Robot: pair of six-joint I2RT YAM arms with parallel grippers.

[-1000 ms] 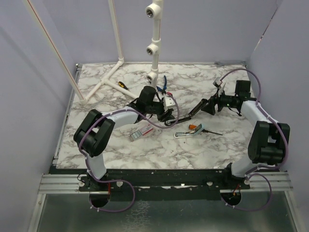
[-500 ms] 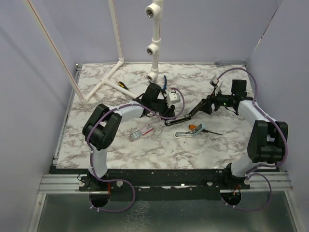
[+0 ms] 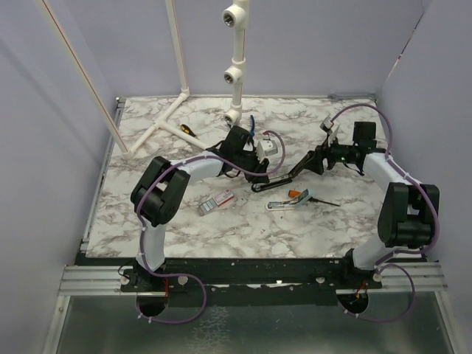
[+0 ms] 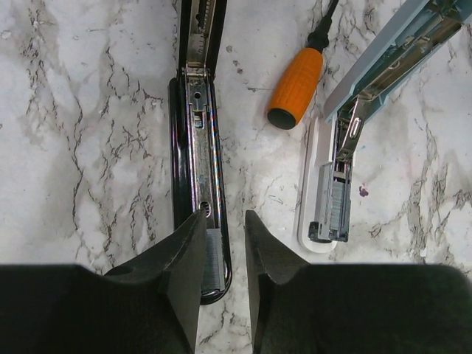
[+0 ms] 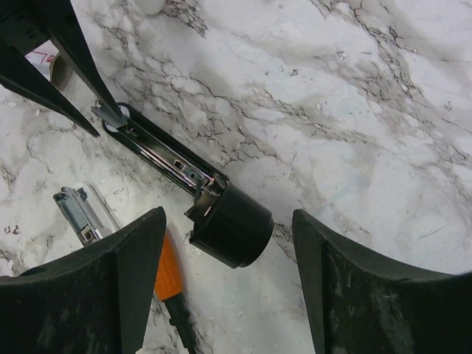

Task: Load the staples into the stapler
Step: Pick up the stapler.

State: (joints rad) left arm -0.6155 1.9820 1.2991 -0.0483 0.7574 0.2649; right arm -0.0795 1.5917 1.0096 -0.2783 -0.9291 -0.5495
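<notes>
The staples [image 4: 212, 259] lie inside the open stapler [image 4: 196, 147].

On the marbled worktop [image 4: 88, 110], an orange screwdriver handle [image 4: 296, 87] lies ahead and just right of the left claw [image 4: 223, 217], a pale teal-and-white stapler [image 4: 383, 59] lies open farther to that claw's right, and a white pipe frame [image 3: 236, 66] stands well beyond it.
</notes>
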